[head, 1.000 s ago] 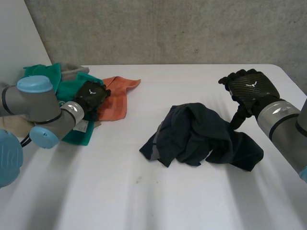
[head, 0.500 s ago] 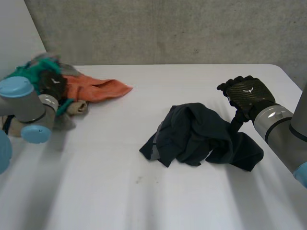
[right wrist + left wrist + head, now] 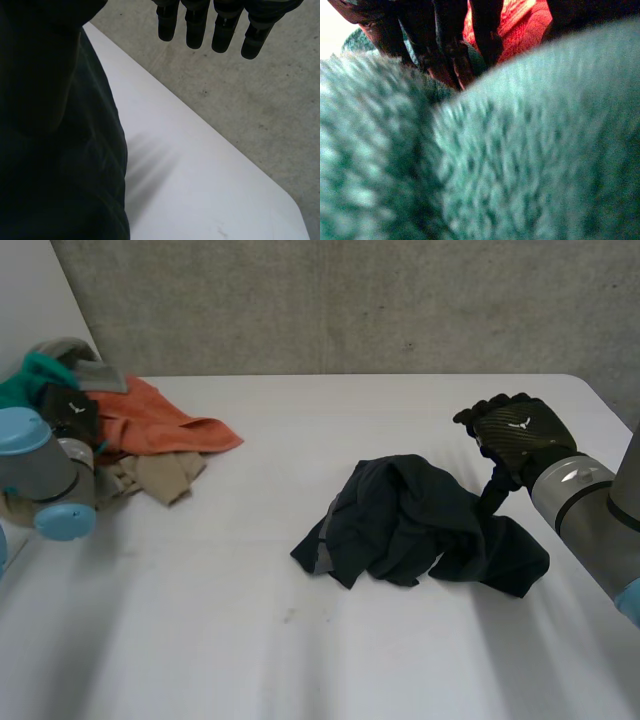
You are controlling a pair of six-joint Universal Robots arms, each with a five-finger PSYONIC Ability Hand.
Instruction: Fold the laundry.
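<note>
Head view: at the far left corner of the white table lies a loose heap of laundry. A teal cloth and a grey cloth sit at the back of the heap, an orange cloth spreads toward the middle of the table, and a beige cloth lies in front of the orange one. The left hand is moving above the table at this heap, between the teal and the orange cloth, at the end of the grey left arm. In the left wrist view the left hand comes down behind a fold of fuzzy teal cloth, with orange cloth just beyond it; whether it grips anything cannot be told. Right of the table's middle, well apart from the heap, a dark garment lies crumpled and unfolded. The right hand hangs above the garment's far right edge, its thumb reaching down to the cloth. In the right wrist view its fingers are straight, slightly apart and hold nothing, with the dark garment beside the palm and bare table under the fingertips.
</note>
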